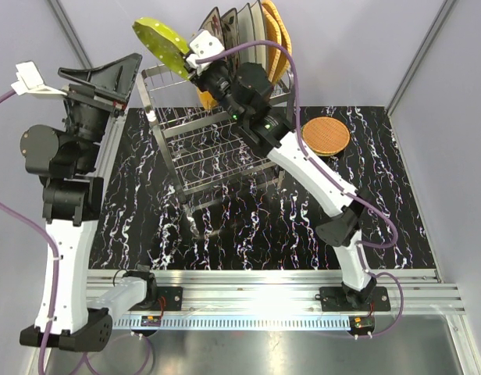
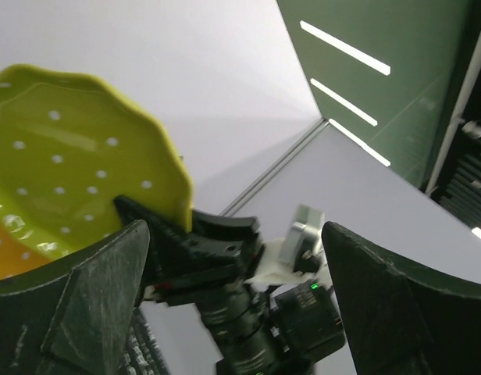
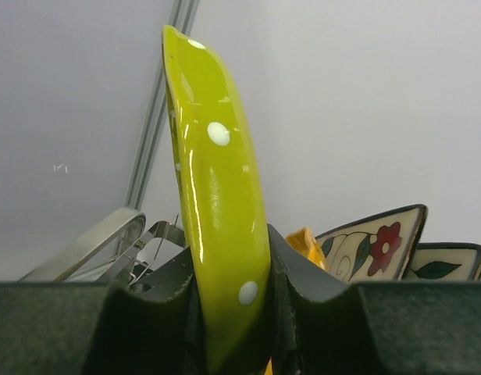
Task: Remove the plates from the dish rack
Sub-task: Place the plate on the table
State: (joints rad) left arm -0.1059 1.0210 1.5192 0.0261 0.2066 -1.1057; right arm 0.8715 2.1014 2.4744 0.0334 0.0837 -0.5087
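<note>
Right gripper (image 1: 190,66) is clamped on the lower rim of the lime-green dotted plate (image 1: 159,41), which is held clear above the left top end of the dish rack (image 1: 217,148). Left gripper (image 1: 108,84) has its jaws wide apart and empty, raised left of the rack.

Risks, my read:
- Rim-only pinch on glossy glaze with most of the plate cantilevered past the pads. A fast swing could pivot it or let it slip.
- A drop would land on the rack's prongs or the floral plates (image 1: 229,27) in its top row.
- If the left gripper comes in, it could knock the plate.

Orientation: the plate stands on edge, leaning slightly. Its dished face points away from the rack toward the left gripper. Its long line runs up and left from the pinch.
</note>
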